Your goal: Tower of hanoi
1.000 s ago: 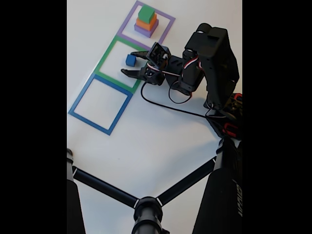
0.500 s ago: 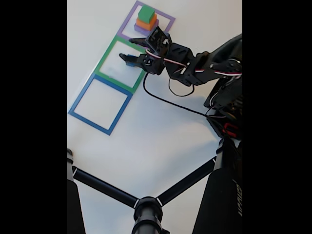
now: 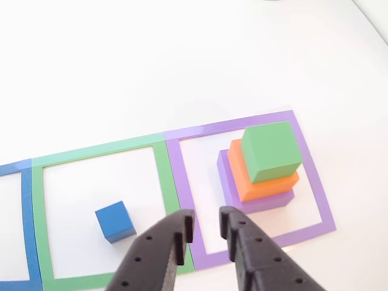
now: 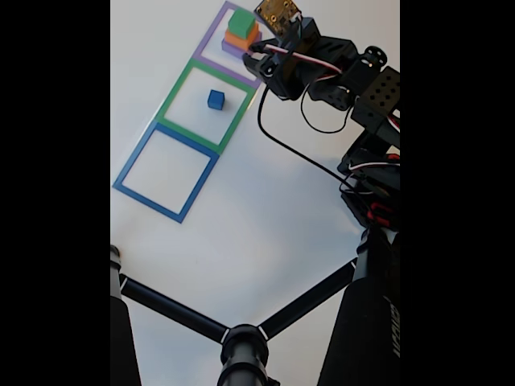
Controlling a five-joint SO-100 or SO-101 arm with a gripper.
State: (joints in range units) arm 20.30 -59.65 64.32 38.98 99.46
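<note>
A stack stands inside the purple square [image 3: 182, 182]: a green cube [image 3: 271, 151] on an orange block [image 3: 267, 185] on a purple slab [image 3: 260, 203]. A small blue cube [image 3: 115, 221] sits alone in the green square [image 3: 97, 154]. My gripper [image 3: 206, 225] hovers over the near edge of the purple square, just short of the stack. Its black fingers are a narrow gap apart with nothing between them. In the fixed view the gripper [image 4: 251, 50] is beside the stack [image 4: 239, 32], and the blue cube [image 4: 216, 99] lies apart from it.
An empty blue square [image 4: 133, 161] adjoins the green square [image 4: 173, 100]. A black cable [image 4: 298, 157] trails across the white table from the arm. Black tripod legs [image 4: 241, 338] cross the foreground. The arm's base [image 4: 374, 193] is at the right.
The arm swung from over the green square to the purple square beside the stack. The fingers narrowed from wide open. The blue cube stays in the green square.
</note>
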